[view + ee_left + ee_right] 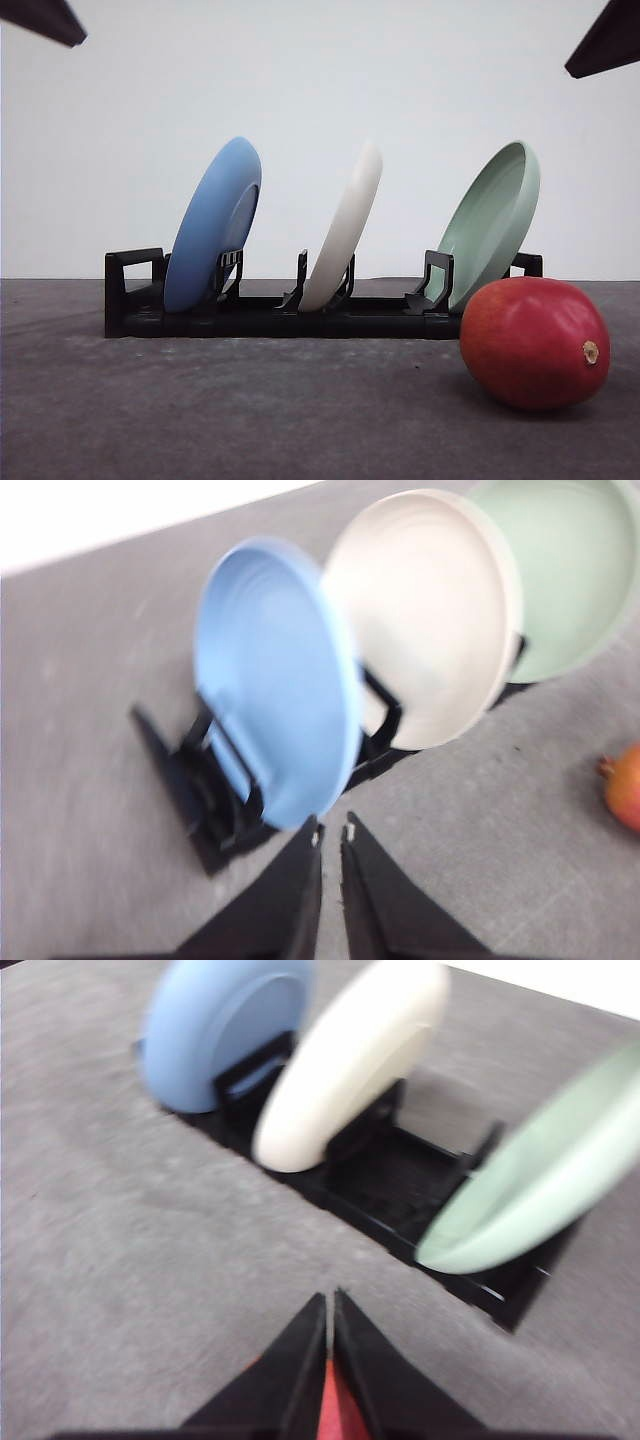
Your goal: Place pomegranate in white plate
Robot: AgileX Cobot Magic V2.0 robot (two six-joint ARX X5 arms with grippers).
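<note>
Three racked plates (345, 225), one pomegranate (534, 342) beside.

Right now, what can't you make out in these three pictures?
- Pomegranate in the left wrist view: cut off by the picture's edge, blurred.
- Pale green plate in the right wrist view: motion blur smears its rim.
- Rack behind the pomegranate in the front view: its right end is hidden.
- Both arms in the front view: cut off at the top corners.
</note>
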